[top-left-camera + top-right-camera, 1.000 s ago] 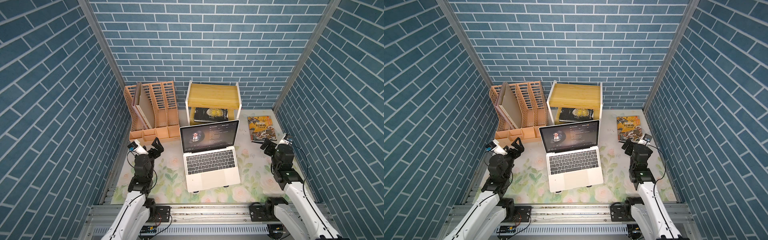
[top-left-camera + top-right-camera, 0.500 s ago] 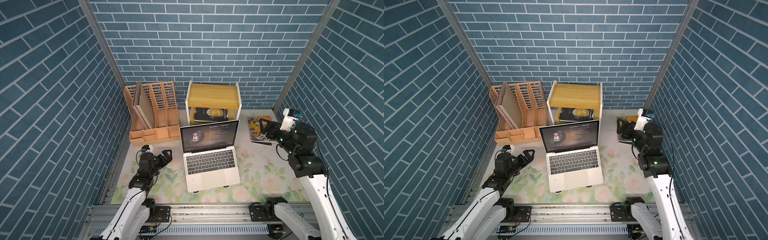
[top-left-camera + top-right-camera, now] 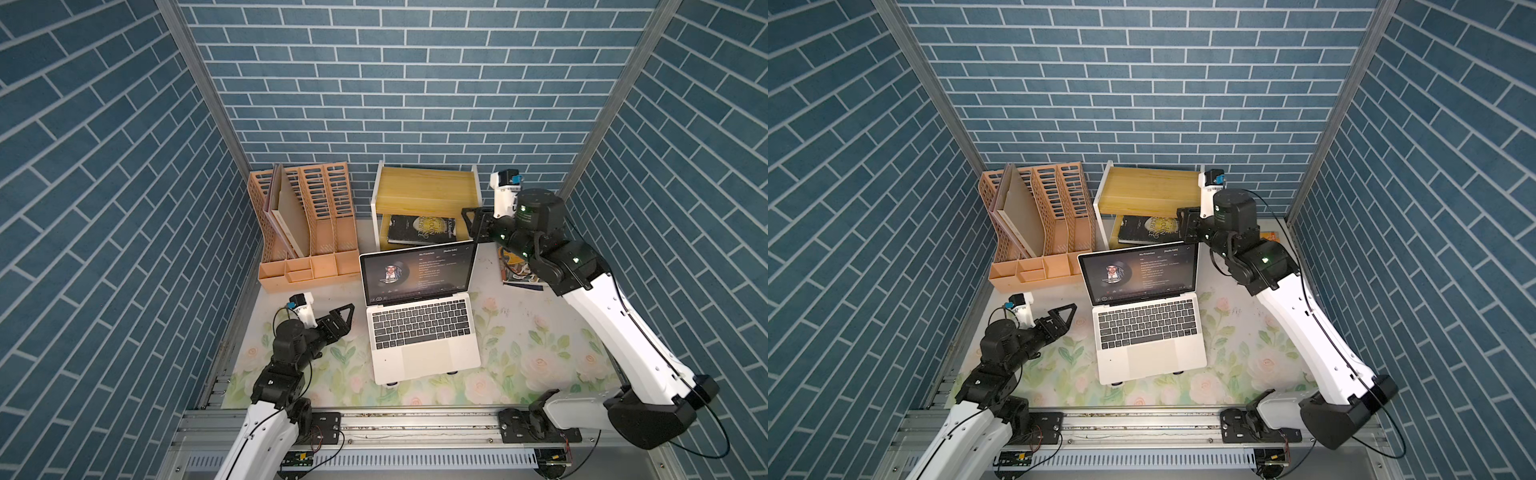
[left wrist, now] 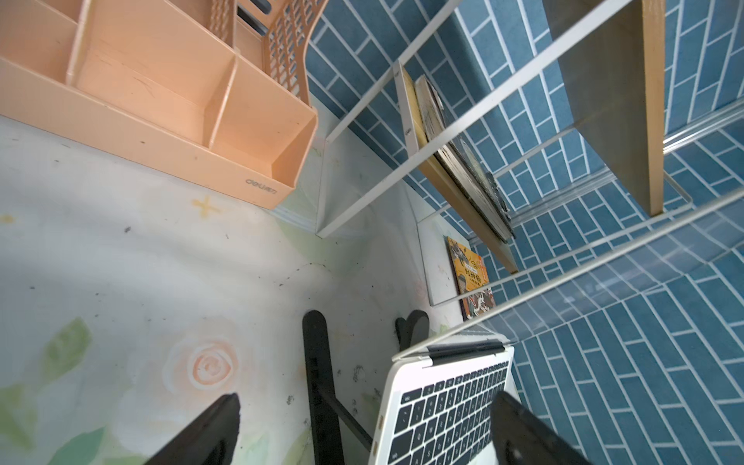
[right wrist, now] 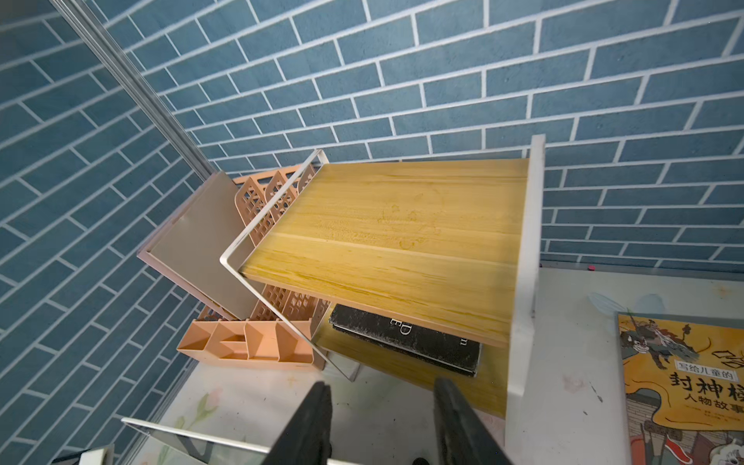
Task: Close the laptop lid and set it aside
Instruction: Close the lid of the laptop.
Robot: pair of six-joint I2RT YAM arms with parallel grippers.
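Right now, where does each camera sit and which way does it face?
Top views: overhead from the robot's side, looking down at the laptop; both arms show.
Left wrist: low on the table, faces organizer, shelf and laptop; left gripper shows.
Right wrist: raised by the lid's corner, faces shelf and back wall; right gripper shows.
Shared: all see the shelf.

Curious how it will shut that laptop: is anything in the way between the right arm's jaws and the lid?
Nothing visible does. The right gripper hangs above the laptop lid's top right corner, with open air between. The wooden shelf and its black book sit farther back, not between them.
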